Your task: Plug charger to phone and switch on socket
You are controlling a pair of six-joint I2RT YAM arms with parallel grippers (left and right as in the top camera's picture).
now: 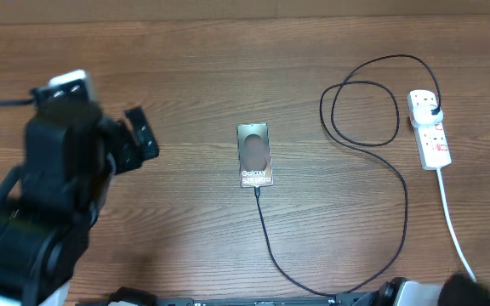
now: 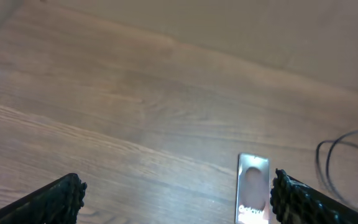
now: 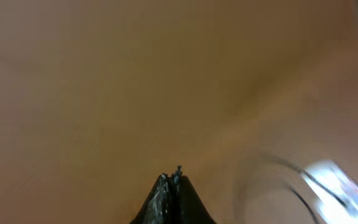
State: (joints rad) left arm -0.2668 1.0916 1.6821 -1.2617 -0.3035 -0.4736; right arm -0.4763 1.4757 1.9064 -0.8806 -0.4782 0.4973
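Likely next: closed, empty right end effector (image 3: pixel 170 179) moves away from the table; left end effector (image 2: pixel 178 185) wide open, empty.

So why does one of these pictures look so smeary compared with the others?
Right wrist view: heavily blurred and orange-tinted, the socket only a bright smear, though the shut right tool looks fairly crisp. Left wrist view: slightly soft, the grain of the table readable. Overhead view: sharp, evenly lit, a soft reflection on the phone.
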